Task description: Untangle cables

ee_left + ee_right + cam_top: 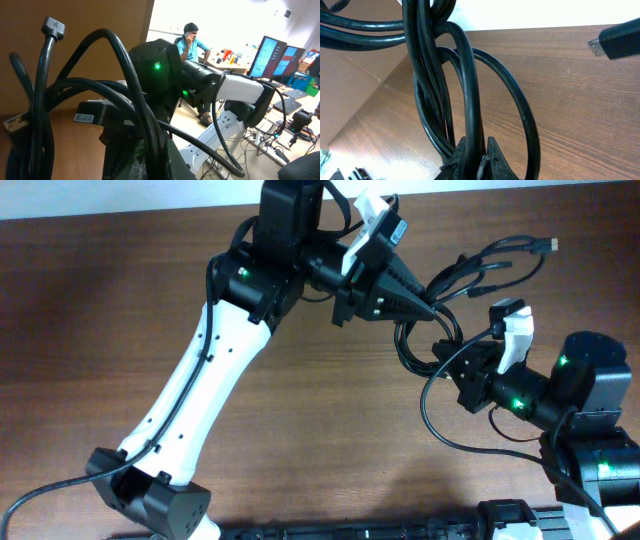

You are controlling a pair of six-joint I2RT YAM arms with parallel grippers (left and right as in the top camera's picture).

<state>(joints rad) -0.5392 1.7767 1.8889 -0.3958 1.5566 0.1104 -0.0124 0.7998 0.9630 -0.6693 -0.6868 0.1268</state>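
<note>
The cables [470, 275] are thin black cords bunched in a tangle at the table's upper right, with one plug end [548, 245] sticking out to the right. My left gripper [435, 308] reaches in from the left and is shut on the bundle. In the left wrist view several strands [145, 125] run up between its black fingers [175, 160]. Just below the tangle, my right gripper [447, 362] is shut on one strand. In the right wrist view that cable [470, 90] rises from the jaws [476, 152], with loops beside it and a plug [615, 42] at the upper right.
A long loop of cable [432, 420] hangs down over the wooden table [330, 430] beside the right arm [590, 390]. The left arm [200, 380] crosses the table's middle diagonally. Arm bases and their thicker wires sit along the front edge.
</note>
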